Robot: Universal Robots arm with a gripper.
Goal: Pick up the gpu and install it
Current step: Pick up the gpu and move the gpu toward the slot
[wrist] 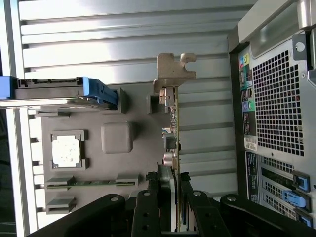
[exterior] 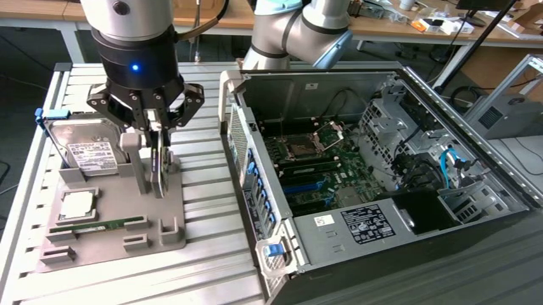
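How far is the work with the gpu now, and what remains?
Done: the gripper is at the gpu. In hand: its fingers clasp the card, standing on edge over the gray holder tray; whether it is lifted, I cannot tell. Left: the card is not yet inside the open computer case.

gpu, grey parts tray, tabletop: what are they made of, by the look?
gpu: thin board carrying small components, likely fibreglass laminate; its bracket is pale, dull bare metal, probably steel. Parts tray: matte grey with moulded pockets, likely plastic. Tabletop: ribbed silvery slats catching glare, looks like extruded aluminium.
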